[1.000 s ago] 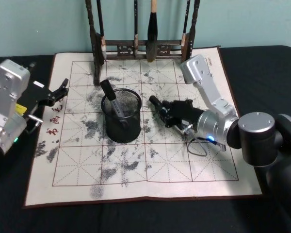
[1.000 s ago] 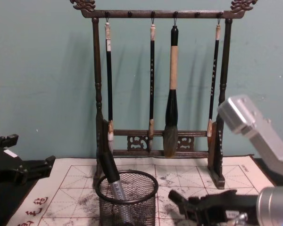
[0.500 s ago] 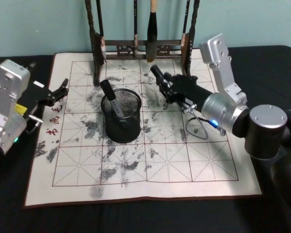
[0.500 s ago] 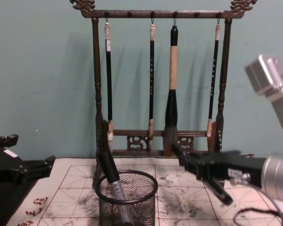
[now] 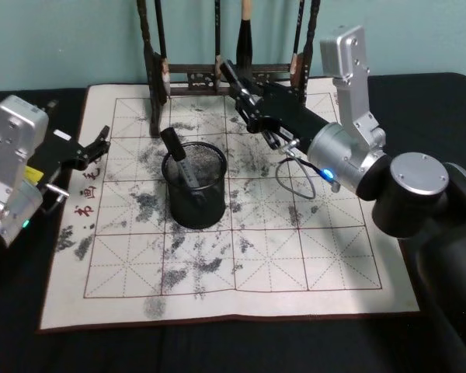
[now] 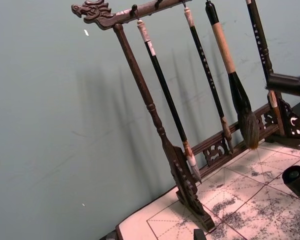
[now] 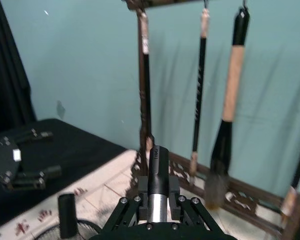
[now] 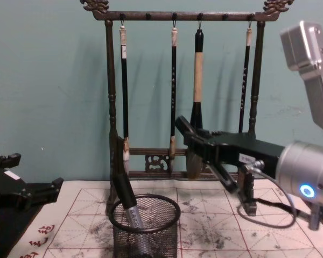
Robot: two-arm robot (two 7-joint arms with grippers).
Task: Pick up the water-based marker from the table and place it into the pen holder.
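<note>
My right gripper (image 5: 247, 99) is shut on the water-based marker (image 7: 158, 200), a silver barrel with a black cap (image 7: 158, 162). It hangs in the air behind and to the right of the pen holder (image 5: 194, 185), close in front of the brush rack. From the chest, the gripper (image 8: 198, 142) sits well above the holder's rim (image 8: 144, 207), pointing left. A second dark marker (image 5: 177, 159) leans inside the mesh cup. My left gripper (image 5: 95, 148) rests open at the mat's left edge.
The tall wooden brush rack (image 8: 183, 16) with several hanging brushes stands at the back, just behind my right gripper. An ink-stained gridded calligraphy mat (image 5: 241, 272) covers the black table. A thin cable (image 5: 295, 179) loops under the right wrist.
My right gripper has lifted from low over the mat and swung back and left with the marker, ending high near the rack. The left arm and the holder stayed still.
</note>
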